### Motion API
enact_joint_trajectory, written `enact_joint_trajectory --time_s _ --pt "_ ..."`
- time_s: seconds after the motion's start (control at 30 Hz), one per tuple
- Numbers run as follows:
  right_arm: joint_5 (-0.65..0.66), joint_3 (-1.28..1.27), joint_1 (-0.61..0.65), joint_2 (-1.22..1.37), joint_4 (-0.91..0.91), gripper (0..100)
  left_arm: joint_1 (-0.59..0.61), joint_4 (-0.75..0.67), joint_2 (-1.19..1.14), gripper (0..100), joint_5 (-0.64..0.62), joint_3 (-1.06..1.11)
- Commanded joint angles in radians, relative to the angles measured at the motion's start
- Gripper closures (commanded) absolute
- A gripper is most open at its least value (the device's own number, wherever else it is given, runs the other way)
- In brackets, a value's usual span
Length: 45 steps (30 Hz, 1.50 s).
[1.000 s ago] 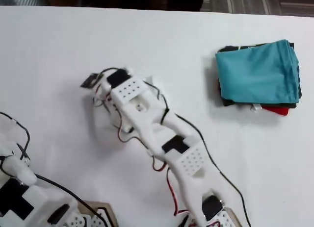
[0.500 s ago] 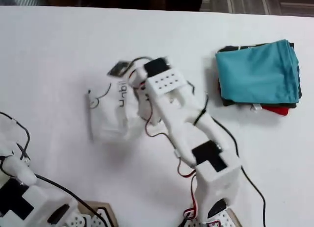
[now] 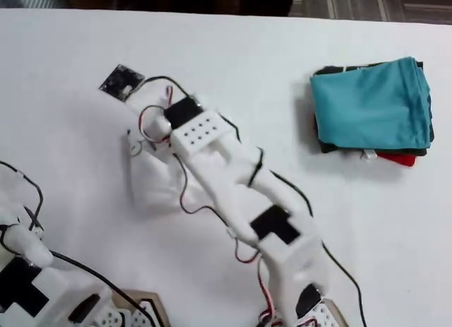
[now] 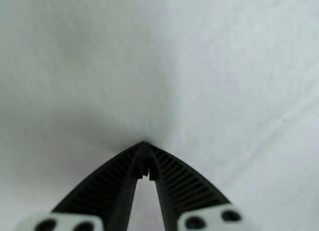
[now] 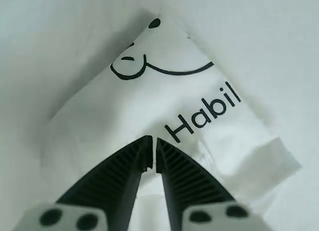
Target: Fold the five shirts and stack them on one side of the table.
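The white shirt [image 3: 152,179] lies folded on the table [image 3: 282,51], left of centre in my high view, its black drawing and lettering facing up [image 5: 164,91]. My right arm [image 3: 233,171] stretches diagonally across it from the near edge. The right gripper [image 5: 151,153] sits just above the cloth with its fingers drawn together to a thin slit, and I cannot tell whether any fabric is pinched between the tips. Well apart, toward the table's right side, sits the stack [image 3: 367,140] of folded shirts: a teal shirt [image 3: 371,104] on top, with dark and red edges showing beneath it. My left arm [image 3: 42,284] is at the near left corner, and the left gripper [image 4: 144,163] is closed over bare white table surface.
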State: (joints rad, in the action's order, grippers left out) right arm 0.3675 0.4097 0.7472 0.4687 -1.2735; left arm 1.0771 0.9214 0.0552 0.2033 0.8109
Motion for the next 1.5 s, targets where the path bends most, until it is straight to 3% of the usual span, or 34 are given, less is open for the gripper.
enact_joint_trajectory --time_s 0.0,0.33,0.57,0.93,1.03,1.17,1.47 --pt "0.0 0.112 -0.01 0.111 -0.002 97.7 0.011 -0.037 0.002 97 -0.003 0.002" --pt "0.002 0.336 -0.125 0.225 -0.308 97.7 0.011 -0.037 0.002 97 -0.005 0.002" --pt "0.114 0.344 -0.131 0.223 -0.49 97.7 0.011 -0.037 0.002 97 -0.005 0.002" --pt "0.106 0.19 -0.249 -0.004 -0.493 97.4 0.011 -0.037 0.002 97 -0.005 0.002" --pt "0.072 0.189 -0.228 0.008 -0.493 95.7 0.011 -0.037 0.002 97 -0.005 0.002" --pt "0.017 0.195 -0.189 0.068 -0.486 85.4 0.011 -0.037 0.002 97 -0.005 0.002" --pt "0.014 0.195 -0.182 0.18 -0.44 85.1 0.011 -0.037 0.002 97 -0.006 0.002"
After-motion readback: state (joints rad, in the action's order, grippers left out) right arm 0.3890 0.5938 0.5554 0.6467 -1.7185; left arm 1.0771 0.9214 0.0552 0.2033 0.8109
